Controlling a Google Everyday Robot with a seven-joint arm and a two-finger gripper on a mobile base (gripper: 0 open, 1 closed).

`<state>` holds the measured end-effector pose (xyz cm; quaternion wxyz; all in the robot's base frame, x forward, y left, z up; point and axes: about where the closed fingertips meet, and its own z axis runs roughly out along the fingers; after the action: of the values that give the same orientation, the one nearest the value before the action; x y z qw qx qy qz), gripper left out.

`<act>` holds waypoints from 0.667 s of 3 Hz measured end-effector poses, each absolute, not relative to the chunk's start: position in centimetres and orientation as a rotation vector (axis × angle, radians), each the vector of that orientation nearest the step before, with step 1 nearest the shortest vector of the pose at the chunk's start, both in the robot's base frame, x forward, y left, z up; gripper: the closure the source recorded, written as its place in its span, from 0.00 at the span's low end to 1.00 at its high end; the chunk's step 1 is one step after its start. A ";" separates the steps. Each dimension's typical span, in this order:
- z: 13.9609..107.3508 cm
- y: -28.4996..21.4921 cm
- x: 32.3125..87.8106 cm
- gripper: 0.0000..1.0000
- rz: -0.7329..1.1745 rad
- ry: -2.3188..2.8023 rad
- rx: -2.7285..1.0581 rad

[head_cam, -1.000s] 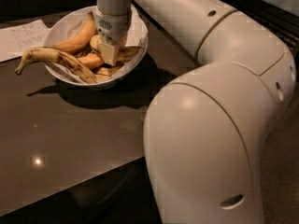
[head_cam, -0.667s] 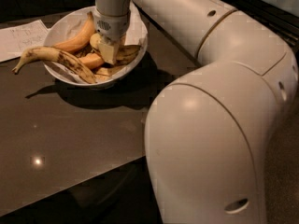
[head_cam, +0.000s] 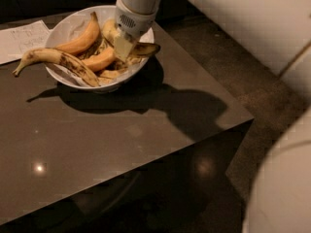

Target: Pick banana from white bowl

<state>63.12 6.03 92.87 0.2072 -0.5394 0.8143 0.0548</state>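
The white bowl point(head_cam: 65, 25) stands at the far left of the dark table and holds several bananas. My gripper point(head_cam: 123, 44) reaches down from above into the bowl's right half. It sits on the banana point(head_cam: 146, 48), yellow with brown patches and a dark tip that pokes over the right rim. Most of that banana is hidden under the gripper. A long banana streaked with black spots point(head_cam: 54, 58) hangs over the bowl's left rim. A smooth orange-yellow banana point(head_cam: 80, 39) lies at the back of the bowl.
A sheet of white paper point(head_cam: 22, 40) lies on the table left of the bowl. The dark table point(head_cam: 97, 140) ends at a corner on the right, with floor beyond. My white arm fills the upper right and the lower right corner.
My arm's large elbow has swung away to the right, uncovering the table. The gripper has shifted slightly right and up within the bowl. The banana's dark tip now shows over the right rim.
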 end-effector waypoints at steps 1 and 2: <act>95.5 4.3 61.6 1.00 0.142 2.166 -1.438; 95.6 4.3 61.7 1.00 0.138 2.161 -1.429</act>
<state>61.73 4.28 95.60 0.2703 -0.5304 0.8018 0.0514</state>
